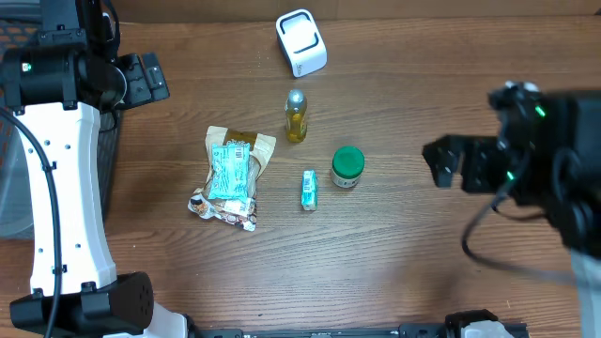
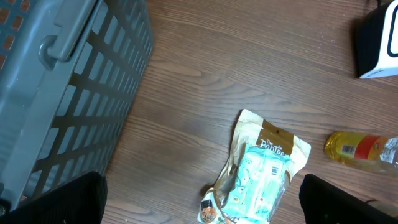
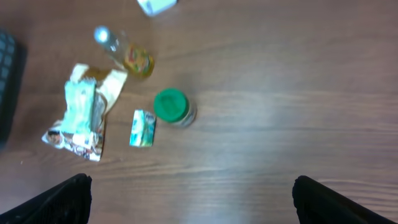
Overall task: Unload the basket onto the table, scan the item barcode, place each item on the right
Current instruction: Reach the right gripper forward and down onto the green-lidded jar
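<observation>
Several items lie mid-table: a teal-and-tan snack pouch (image 1: 230, 178) (image 2: 261, 168) (image 3: 81, 118), a yellow bottle (image 1: 296, 116) (image 2: 364, 149) (image 3: 127, 53), a green-lidded jar (image 1: 347, 167) (image 3: 173, 107) and a small teal box (image 1: 309, 190) (image 3: 143, 127). A white scanner (image 1: 301, 42) (image 2: 379, 40) stands at the far edge. My left gripper (image 1: 153, 80) (image 2: 202, 205) hovers open at the far left, above the table left of the pouch, holding nothing. My right gripper (image 1: 437, 161) (image 3: 199, 202) hangs open to the right of the jar, well above bare wood, empty.
A grey slatted basket (image 2: 56, 93) (image 1: 108, 160) stands at the table's left edge, beside the left arm. Bare wood stretches across the right half and the front of the table (image 1: 404, 263).
</observation>
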Robot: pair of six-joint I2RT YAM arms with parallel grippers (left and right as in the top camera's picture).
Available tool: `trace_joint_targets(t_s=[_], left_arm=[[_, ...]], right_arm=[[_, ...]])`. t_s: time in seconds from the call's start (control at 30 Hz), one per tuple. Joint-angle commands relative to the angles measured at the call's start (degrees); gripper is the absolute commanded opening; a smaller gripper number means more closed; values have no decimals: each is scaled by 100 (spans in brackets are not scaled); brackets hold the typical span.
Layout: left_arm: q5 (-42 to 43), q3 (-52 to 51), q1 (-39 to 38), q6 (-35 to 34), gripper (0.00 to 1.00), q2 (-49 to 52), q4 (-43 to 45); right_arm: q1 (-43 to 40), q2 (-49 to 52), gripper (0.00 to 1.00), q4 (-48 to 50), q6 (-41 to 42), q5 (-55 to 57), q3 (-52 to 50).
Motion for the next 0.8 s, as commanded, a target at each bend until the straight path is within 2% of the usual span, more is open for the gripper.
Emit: trace_joint_targets(t_s=[0.0,0.23,0.3,0.5,0.63,0.77], left_arm=[[-28,9,0,26,100,31,4],[-28,9,0,26,100,31,4],[-28,9,0,26,100,31,4],[-28,9,0,26,100,31,4],[-28,9,0,26,100,31,4],[-28,9,0,26,100,31,4]], right_arm=[[-22,459,100,-11,4,-492,133],[-7,1519,100,-13,7,-1537,133],[39,1799,100,-33,76,-1513,131],[389,2474,100,83,1213,-664,24],[901,2986,100,262,1987,181,13],[1252,3333,100,426,2277,481,13]])
